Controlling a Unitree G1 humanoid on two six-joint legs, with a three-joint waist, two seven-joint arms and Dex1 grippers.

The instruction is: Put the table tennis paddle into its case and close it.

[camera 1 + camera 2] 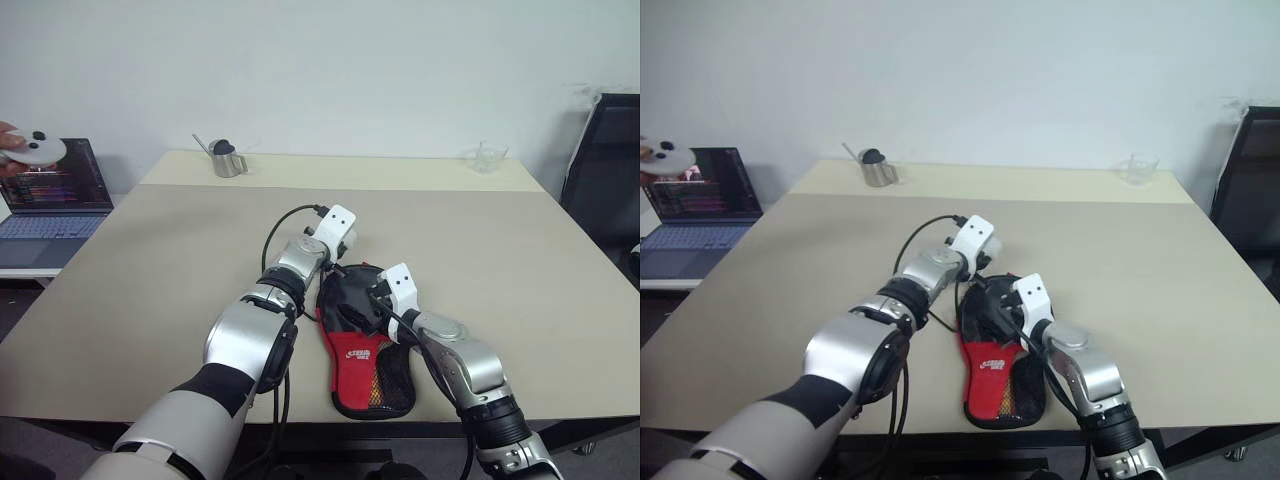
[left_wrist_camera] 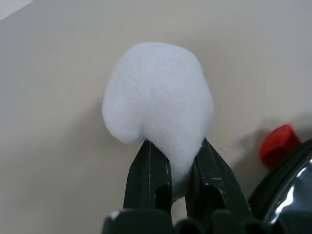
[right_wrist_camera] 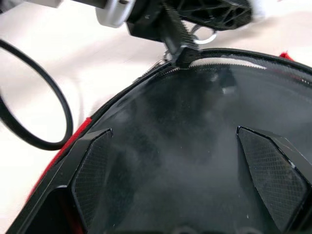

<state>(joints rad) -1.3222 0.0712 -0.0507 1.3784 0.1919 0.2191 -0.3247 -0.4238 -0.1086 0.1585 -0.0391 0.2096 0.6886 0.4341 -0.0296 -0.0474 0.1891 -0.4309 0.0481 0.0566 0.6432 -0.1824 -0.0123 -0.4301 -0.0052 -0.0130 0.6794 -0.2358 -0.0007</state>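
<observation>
The case (image 1: 362, 362) lies on the table near its front edge, black round part farther away, red part and mesh pocket nearer. My left gripper (image 2: 174, 146) is shut on the case's white pom-pom (image 2: 158, 92), at the far edge of the case by the zip (image 3: 214, 61). Over the black round part my right gripper (image 3: 181, 156) stands open, its two fingers (image 3: 92, 170) spread wide above the fabric. The table tennis paddle is hidden.
A metal jug (image 1: 228, 158) and a glass cup (image 1: 487, 157) stand at the table's far edge. A laptop (image 1: 50, 205) sits on a side desk at the left, where a person's hand holds a white controller (image 1: 32, 150). A black chair (image 1: 605, 170) stands at the right.
</observation>
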